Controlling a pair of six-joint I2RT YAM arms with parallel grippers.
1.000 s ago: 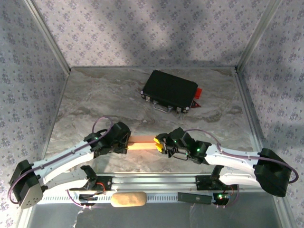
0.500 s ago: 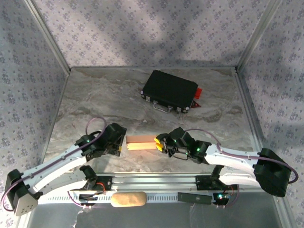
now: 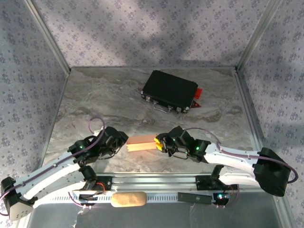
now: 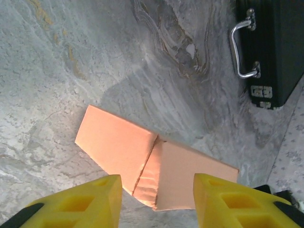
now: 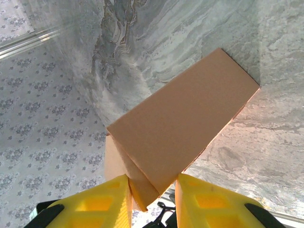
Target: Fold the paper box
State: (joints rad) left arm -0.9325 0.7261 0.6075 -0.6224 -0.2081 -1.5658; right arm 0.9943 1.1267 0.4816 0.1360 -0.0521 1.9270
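The paper box [image 3: 141,142], at 6 o'clock on the table [image 3: 109,95]: light, thin card, easily creased; the right gripper [image 3: 160,142] pinches its 3 o'clock end, the left gripper [image 3: 123,144] stands parted and empty at its 9 o'clock end; best gripped gently along folded edges

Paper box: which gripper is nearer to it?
Right. The right gripper is shut on one end of the paper box; the left gripper hangs open at the other end, no contact visible.
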